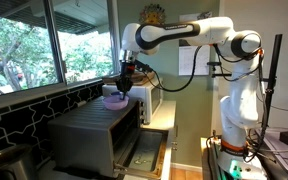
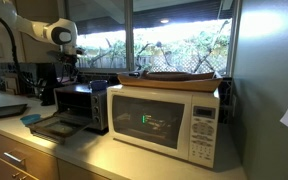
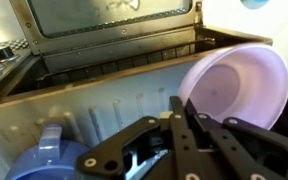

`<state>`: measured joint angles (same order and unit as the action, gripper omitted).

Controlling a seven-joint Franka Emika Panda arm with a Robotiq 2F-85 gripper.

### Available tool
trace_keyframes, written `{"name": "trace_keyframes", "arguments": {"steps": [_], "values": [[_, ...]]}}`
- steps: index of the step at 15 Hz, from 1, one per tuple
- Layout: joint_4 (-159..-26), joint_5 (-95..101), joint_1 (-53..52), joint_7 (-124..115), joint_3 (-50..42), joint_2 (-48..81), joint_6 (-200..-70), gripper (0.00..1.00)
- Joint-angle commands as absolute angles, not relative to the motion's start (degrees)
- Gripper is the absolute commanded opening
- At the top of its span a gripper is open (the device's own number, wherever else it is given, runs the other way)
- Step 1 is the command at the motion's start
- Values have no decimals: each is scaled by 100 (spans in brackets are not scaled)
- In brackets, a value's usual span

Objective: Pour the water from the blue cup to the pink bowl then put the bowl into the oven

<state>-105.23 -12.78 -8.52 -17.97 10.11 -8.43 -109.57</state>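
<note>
My fingers (image 3: pixel 177 112) are black. The pink bowl (image 3: pixel 239 85) is pale lilac-pink and plain, the blue cup (image 3: pixel 39 160) plain blue. The oven (image 3: pixel 94 100) is dull grey metal. My arm (image 1: pixel 184 33) is white, the wall tiles (image 1: pixel 24 118) black with pale seams, the microwave (image 2: pixel 169 120) white with a dark window.

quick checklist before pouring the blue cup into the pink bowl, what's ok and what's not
1. Jaws closed: ok, the gripper is shut.
2. Blue cup actually gripped: not ok, the jaws hold the pink bowl.
3. Pink bowl open side up, but held in my gripper above the oven: not ok.
4. Oven door open: ok.
5. Cup's contents: cannot tell.
</note>
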Motion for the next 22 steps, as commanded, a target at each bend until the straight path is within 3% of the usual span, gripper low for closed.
{"name": "trace_keyframes", "arguments": {"steps": [1, 16, 22], "values": [[-11194, -1613, -895, -1275, 943, -1342, -10914, 1], [-13374, -1822, -761, -2062, 1001, -2600, -11319, 1], [-14009, -1923, -548, -3386, 1150, -2927, -11741, 1]]}}
